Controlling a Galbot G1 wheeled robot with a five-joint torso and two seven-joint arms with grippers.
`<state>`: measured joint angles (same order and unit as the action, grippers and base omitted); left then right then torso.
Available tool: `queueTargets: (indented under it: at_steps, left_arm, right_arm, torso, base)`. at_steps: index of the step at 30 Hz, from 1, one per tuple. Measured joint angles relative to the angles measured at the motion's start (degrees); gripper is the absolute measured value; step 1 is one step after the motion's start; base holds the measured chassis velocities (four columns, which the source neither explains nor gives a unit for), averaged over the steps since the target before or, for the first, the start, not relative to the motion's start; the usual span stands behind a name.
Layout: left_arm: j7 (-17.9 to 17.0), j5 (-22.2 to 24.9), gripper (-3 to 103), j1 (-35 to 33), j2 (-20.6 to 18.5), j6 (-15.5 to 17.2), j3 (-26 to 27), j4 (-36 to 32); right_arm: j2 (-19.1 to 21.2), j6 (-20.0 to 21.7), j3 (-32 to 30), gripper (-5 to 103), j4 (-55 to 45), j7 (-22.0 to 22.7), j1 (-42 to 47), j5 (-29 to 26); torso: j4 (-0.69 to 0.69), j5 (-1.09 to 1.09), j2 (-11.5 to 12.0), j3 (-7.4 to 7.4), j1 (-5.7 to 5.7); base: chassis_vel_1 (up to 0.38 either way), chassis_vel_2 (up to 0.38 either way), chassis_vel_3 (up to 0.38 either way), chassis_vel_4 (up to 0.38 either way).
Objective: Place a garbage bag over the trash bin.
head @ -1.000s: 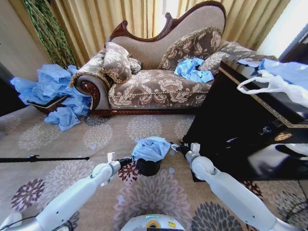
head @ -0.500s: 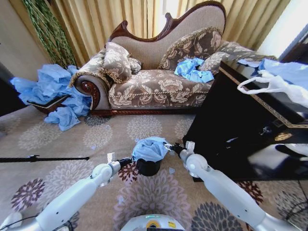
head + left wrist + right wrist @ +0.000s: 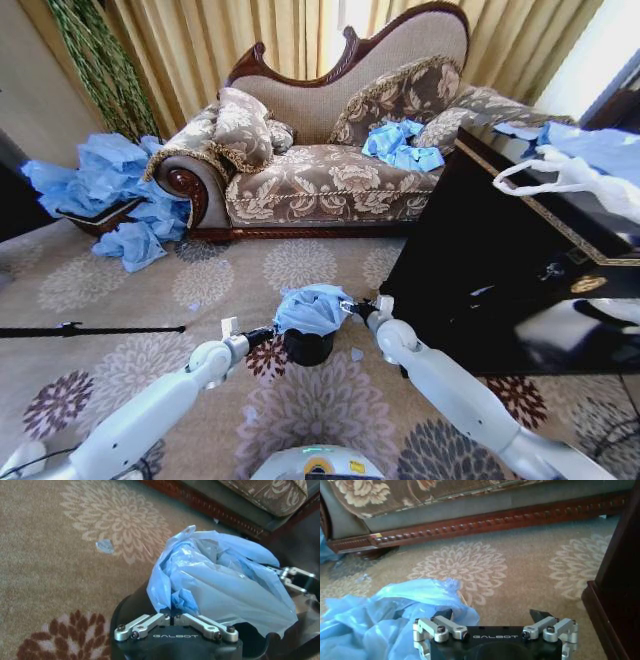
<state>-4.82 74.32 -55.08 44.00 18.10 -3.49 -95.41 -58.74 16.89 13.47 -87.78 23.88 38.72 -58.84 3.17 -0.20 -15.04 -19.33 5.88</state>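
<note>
The small black trash bin point(image 3: 308, 348) stands on the carpet between my two arms. A crumpled light blue garbage bag point(image 3: 313, 308) sits bunched on its top. My left gripper point(image 3: 270, 334) is at the bin's left rim. In the left wrist view this left gripper point(image 3: 175, 617) is shut on a fold of the garbage bag point(image 3: 225, 585), over the trash bin point(image 3: 129, 607). My right gripper point(image 3: 352, 308) is at the bag's right edge. In the right wrist view the right gripper point(image 3: 491, 614) is open, one finger against the garbage bag point(image 3: 395, 607).
A patterned sofa point(image 3: 320, 175) stands behind, with blue bags point(image 3: 400, 143) on its seat and a heap of them point(image 3: 110, 190) at its left end. A dark wooden cabinet point(image 3: 500, 260) rises close on the right, carrying a white handled bag point(image 3: 560, 172). A black rod point(image 3: 90, 329) lies left.
My right arm has moved left, bringing its gripper up to the bag's right edge. The left gripper, the bag and the bin have stayed in place.
</note>
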Motion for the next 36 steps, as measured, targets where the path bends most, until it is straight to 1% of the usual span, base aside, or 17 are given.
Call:
queueTargets:
  at_steps: [4, 6, 8, 11, 12, 15, 17, 19, 20, 24, 26, 29, 30, 32, 33, 36]
  left_arm:
    - [-0.05, -0.05, 0, -0.21, 0.10, -0.01, 0.18, -0.15]
    - [-0.05, -0.12, 0, -0.58, 0.10, -0.03, 0.36, -0.29]
    - [-0.05, -0.19, 0, -0.75, 0.09, -0.05, 0.42, -0.33]
    - [-0.05, -0.30, 0, -1.15, 0.01, -0.13, 0.61, -0.47]
    - [-0.05, -0.30, 0, -1.15, 0.01, -0.13, 0.61, -0.47]
    - [-0.02, -0.37, 0, -1.31, 0.01, -0.22, 0.80, -0.47]
    - [-0.02, -0.38, 0, -1.38, 0.05, -0.24, 0.88, -0.49]
    - [0.00, -0.51, 0, -1.67, 0.19, -0.36, 1.11, -0.57]
    - [0.00, -0.51, 0, -1.67, 0.19, -0.36, 1.11, -0.57]
    - [0.07, -0.59, 0, -2.11, 0.21, -0.54, 1.37, -0.69]
    - [0.09, -0.59, 0, -2.13, 0.21, -0.57, 1.38, -0.70]
    - [0.13, -0.59, 0, -2.15, 0.20, -0.62, 1.40, -0.70]
    - [0.13, -0.59, 0, -2.15, 0.20, -0.62, 1.40, -0.70]
    - [0.15, -0.56, 0, -2.12, 0.17, -0.70, 1.40, -0.70]
    - [0.15, -0.56, 0, -2.12, 0.17, -0.70, 1.40, -0.70]
    - [0.17, -0.48, 0, -2.10, 0.01, -0.78, 1.45, -0.83]
  right_arm:
    - [-0.64, -0.34, 0.60, 101, 1.61, 0.00, -0.97, 0.00]
    - [-0.76, -0.02, 0.93, 92, 1.72, -0.28, -1.30, -0.08]
    - [-0.83, 0.11, 1.26, 92, 1.91, -0.39, -1.43, 0.08]
    - [-1.16, 0.25, 2.79, 75, 3.19, -0.91, -1.90, 2.62]
    - [-1.16, 0.25, 2.79, 75, 3.19, -0.91, -1.90, 2.62]
    - [-1.38, 1.46, 3.90, 59, 3.92, -1.11, -2.71, 3.48]
    - [-1.42, 1.71, 4.18, 59, 4.22, -1.40, -3.07, 3.49]
    - [-1.63, 1.85, 4.51, 49, 4.89, -1.97, -3.71, 3.45]
    - [-1.63, 1.85, 4.51, 49, 4.89, -1.97, -3.71, 3.45]
    - [-1.48, 1.82, 5.14, 27, 5.24, -2.28, -4.12, 4.03]
    - [-1.48, 1.72, 5.26, 27, 5.38, -2.30, -4.14, 4.40]
    - [-1.62, 0.94, 5.17, 11, 5.69, -1.87, -3.98, 5.44]
    - [-1.62, 0.94, 5.17, 11, 5.69, -1.87, -3.98, 5.44]
    - [-1.18, 0.58, 4.36, 2, 4.26, -1.03, -3.24, 5.42]
    - [-1.18, 0.58, 4.36, 2, 4.26, -1.03, -3.24, 5.42]
    - [0.48, 0.58, 3.24, 0, 1.24, -0.14, -2.00, 4.93]
  torso:
    - [-0.01, 0.00, 0.00, 0.00, 0.00]
    - [0.01, -0.01, 0.00, 0.00, 0.00]
    - [0.00, 0.00, 0.00, 0.00, -0.01]
    - [0.00, 0.00, 0.00, 0.00, -0.01]
    - [0.00, 0.00, 0.00, 0.00, -0.01]
    - [0.00, 0.00, 0.00, 0.00, -0.01]
    - [0.00, -0.01, 0.00, 0.00, -0.01]
    - [0.00, 0.00, 0.00, 0.00, 0.00]
    - [0.00, 0.00, 0.00, 0.00, 0.00]
    - [0.00, 0.00, 0.00, 0.00, -0.01]
    - [0.00, 0.00, 0.00, 0.00, 0.00]
    - [-0.01, 0.00, 0.00, 0.00, -0.01]
    - [-0.01, 0.00, 0.00, 0.00, -0.01]
    - [0.00, 0.01, 0.00, 0.00, 0.00]
    - [0.00, 0.01, 0.00, 0.00, 0.00]
    - [0.00, 0.00, 0.00, 0.00, 0.00]
  base:
    - [0.000, 0.000, 0.000, 0.000]
    - [0.000, 0.000, 0.000, 0.000]
    - [0.000, 0.000, 0.000, 0.000]
    - [0.000, 0.000, 0.000, 0.000]
    - [0.000, 0.000, 0.000, 0.000]
    - [0.000, 0.000, 0.000, 0.000]
    - [0.000, 0.000, 0.000, 0.000]
    - [0.000, 0.000, 0.000, 0.000]
    - [0.000, 0.000, 0.000, 0.000]
    - [0.000, 0.000, 0.000, 0.000]
    - [0.000, 0.000, 0.000, 0.000]
    - [0.000, 0.000, 0.000, 0.000]
    - [0.000, 0.000, 0.000, 0.000]
    - [0.000, 0.000, 0.000, 0.000]
    - [0.000, 0.000, 0.000, 0.000]
    - [0.000, 0.000, 0.000, 0.000]
